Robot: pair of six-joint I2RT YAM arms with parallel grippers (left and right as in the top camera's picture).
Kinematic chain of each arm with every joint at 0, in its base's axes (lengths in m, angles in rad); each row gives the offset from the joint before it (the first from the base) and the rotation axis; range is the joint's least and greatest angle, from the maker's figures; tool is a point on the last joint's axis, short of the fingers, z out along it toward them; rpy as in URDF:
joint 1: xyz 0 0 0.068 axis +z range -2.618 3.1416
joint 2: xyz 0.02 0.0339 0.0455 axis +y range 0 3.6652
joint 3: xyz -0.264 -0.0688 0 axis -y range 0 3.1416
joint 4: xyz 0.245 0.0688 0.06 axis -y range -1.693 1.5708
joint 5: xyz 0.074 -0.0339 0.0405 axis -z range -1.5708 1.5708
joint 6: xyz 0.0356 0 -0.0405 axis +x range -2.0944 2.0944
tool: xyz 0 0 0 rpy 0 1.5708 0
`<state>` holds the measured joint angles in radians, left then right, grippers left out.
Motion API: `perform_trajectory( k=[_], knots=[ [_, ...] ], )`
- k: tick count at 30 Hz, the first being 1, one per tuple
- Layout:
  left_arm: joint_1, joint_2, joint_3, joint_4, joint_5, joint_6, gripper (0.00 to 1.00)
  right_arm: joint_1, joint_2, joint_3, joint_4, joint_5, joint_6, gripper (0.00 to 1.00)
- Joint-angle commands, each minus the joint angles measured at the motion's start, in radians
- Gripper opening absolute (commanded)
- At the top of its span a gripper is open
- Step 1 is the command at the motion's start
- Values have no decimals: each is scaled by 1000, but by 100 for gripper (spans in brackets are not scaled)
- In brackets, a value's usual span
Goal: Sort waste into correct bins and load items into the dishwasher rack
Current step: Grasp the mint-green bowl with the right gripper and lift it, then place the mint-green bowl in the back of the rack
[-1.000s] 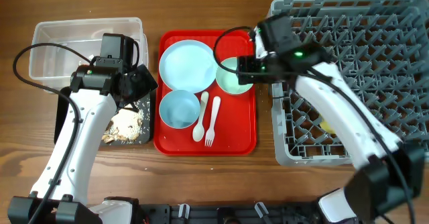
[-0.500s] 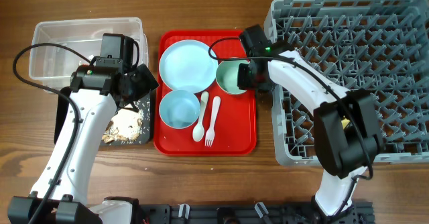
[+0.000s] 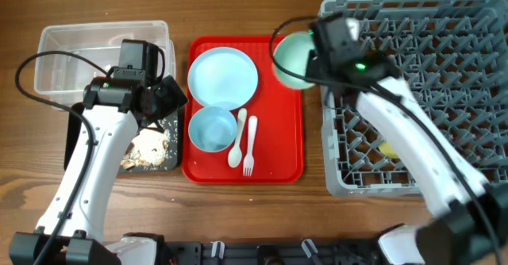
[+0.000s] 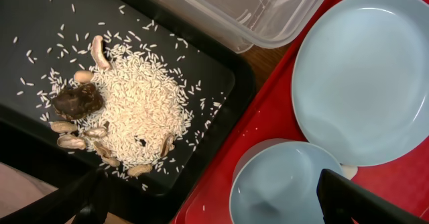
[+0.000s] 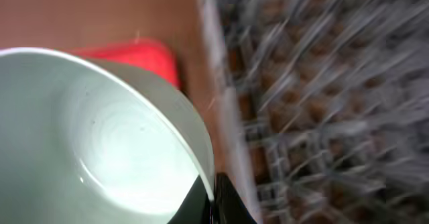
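as right hand [image 3: 312, 57] grips mint bowl [image 3: 290, 59], tilted

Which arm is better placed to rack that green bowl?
Right: the right gripper holds the mint green bowl beside the dishwasher rack; the left gripper hovers over the black tray.

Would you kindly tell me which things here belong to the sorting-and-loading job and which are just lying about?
Job: mint green bowl, blue plate, blue bowl, spoon, fork, yellow cup, rack, clear tub, black tray, food scraps.
Lying about: red serving tray, wooden table.
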<state>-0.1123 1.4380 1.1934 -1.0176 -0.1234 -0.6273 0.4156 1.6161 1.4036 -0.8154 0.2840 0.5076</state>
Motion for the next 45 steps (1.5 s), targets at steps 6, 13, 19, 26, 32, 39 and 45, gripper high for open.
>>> perform_trajectory(
  k=[6, 13, 19, 26, 32, 39, 45],
  knots=[
    [4, -19, 5, 0, -16, -10, 99, -48, -92, 10, 304, 479, -755, 4],
    [4, -19, 5, 8, -16, -10, 100, -164, -18, 10, 509, 479, -1090, 4],
    [4, -19, 5, 7, -16, -10, 100, -187, 128, 10, 710, 626, -1159, 5],
    [4, -19, 5, 7, -16, -10, 99, -177, 325, 10, 744, 747, -957, 4],
    [4, -19, 5, 7, -16, -10, 100, -165, 335, 10, 613, 652, -788, 4],
    [4, -19, 5, 14, -16, -10, 100, -123, 325, 10, 465, 649, -672, 19],
    [4, -19, 5, 15, -16, -10, 100, -120, 225, 10, 334, 427, -602, 48]
  ],
)
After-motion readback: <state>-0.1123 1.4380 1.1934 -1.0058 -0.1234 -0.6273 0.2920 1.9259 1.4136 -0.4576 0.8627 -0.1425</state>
